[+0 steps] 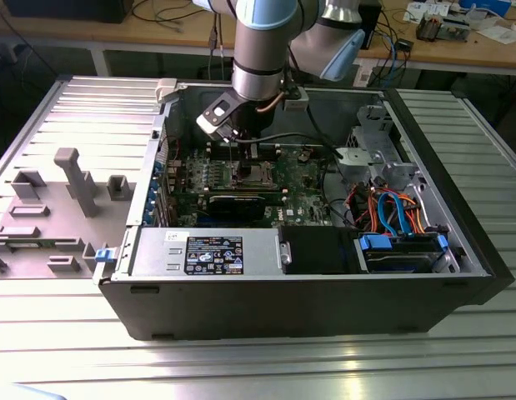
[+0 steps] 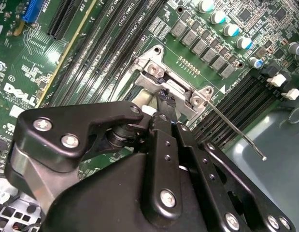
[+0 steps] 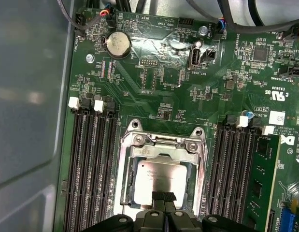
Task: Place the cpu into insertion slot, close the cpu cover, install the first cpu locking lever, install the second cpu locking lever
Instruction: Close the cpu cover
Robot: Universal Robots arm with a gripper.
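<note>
Sitting in insertion slot, cpu framed by cpu cover; hand narrow, fingertips together.

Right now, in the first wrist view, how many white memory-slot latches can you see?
4. Two white latches head the bank beside the grey case wall; two head the bank across the cpu. The claw may hide others.

Silver-grey arm with pale blue joint caps; its black, angular gripper is studded with round silver screws.
</note>
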